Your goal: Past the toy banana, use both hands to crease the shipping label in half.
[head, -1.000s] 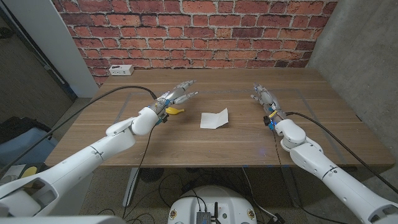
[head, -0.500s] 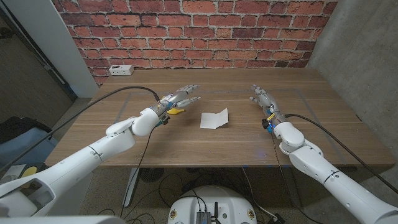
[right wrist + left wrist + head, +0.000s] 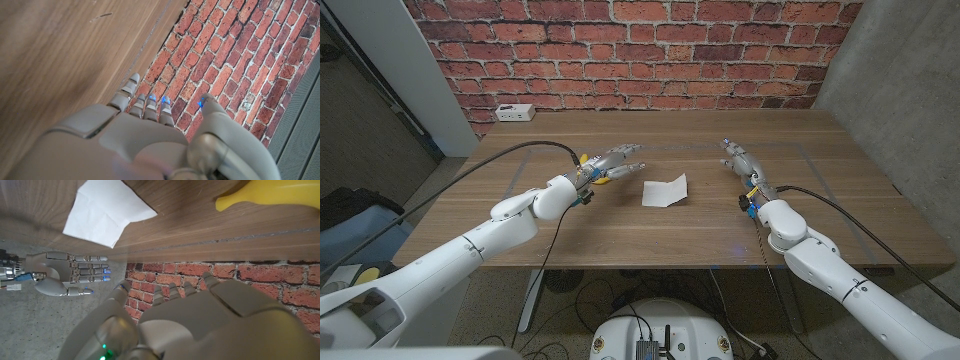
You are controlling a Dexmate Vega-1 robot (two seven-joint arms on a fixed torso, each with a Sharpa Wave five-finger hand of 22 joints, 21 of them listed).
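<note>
The label (image 3: 666, 190) lies near the middle of the frame on the table (image 3: 620, 235), untouched by either hand; it looks partly bent, but I judge the crease still to be made. The left hand (image 3: 610, 164), left of centre, hovers over the banana (image 3: 597, 172) with fingers spread toward the label, holding nothing. The right hand (image 3: 740, 158), right of centre and well apart from the label, stands with fingers extended and close together, holding nothing. Both hands must yet reach the label and press the fold
</note>
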